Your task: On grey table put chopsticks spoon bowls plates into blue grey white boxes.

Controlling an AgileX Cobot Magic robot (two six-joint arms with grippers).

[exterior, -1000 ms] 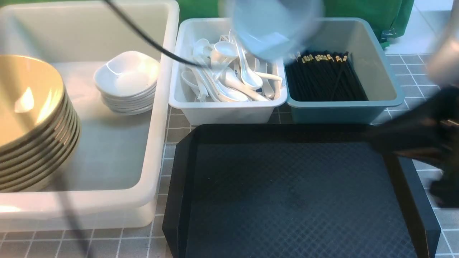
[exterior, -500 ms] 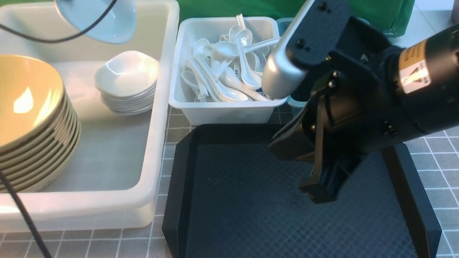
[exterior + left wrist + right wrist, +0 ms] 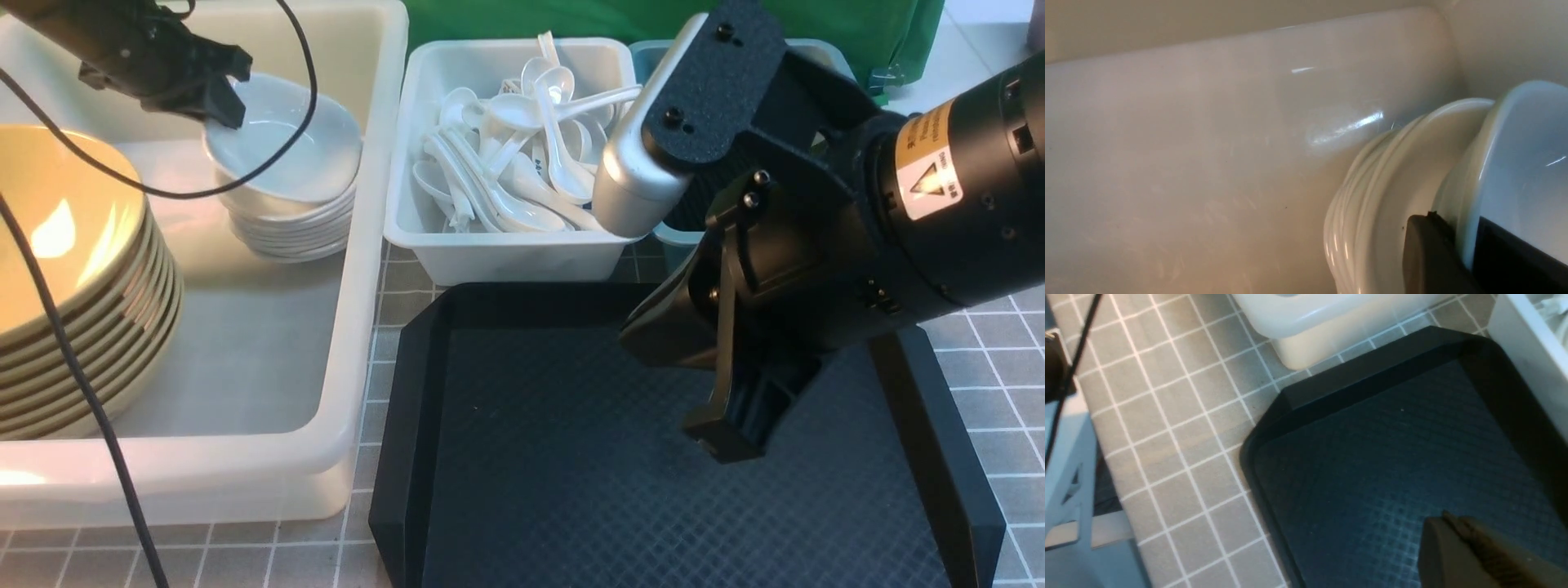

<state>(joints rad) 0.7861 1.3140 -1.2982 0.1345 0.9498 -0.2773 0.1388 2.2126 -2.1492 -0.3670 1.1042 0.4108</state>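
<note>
My left gripper (image 3: pixel 222 104) is shut on the rim of a small white bowl (image 3: pixel 287 140), which lies slightly tilted on the stack of plates (image 3: pixel 286 233) in the large milky-white tub (image 3: pixel 363 245). The left wrist view shows the left gripper (image 3: pixel 1466 249) pinching that bowl (image 3: pixel 1519 163) over the stack (image 3: pixel 1372 212). Yellow-green bowls (image 3: pixel 65 269) are stacked in the tub's left part. White spoons (image 3: pixel 531 147) fill the pale grey-white bin (image 3: pixel 506 257). My right gripper (image 3: pixel 727 433) is shut and empty well above the black tray (image 3: pixel 531 449). The right arm hides the chopsticks and most of the blue-teal bin (image 3: pixel 678 245).
The right wrist view shows the right gripper (image 3: pixel 1447 522) over the black tray (image 3: pixel 1392 457), with the tub's corner (image 3: pixel 1310 318) and grey tiled table (image 3: pixel 1167 416) beside it. A black cable (image 3: pixel 82 376) hangs across the bowls.
My left gripper carried the bowl from above the small bins leftwards and down onto the plate stack. My right arm swung in over the tray, then barely moved.
</note>
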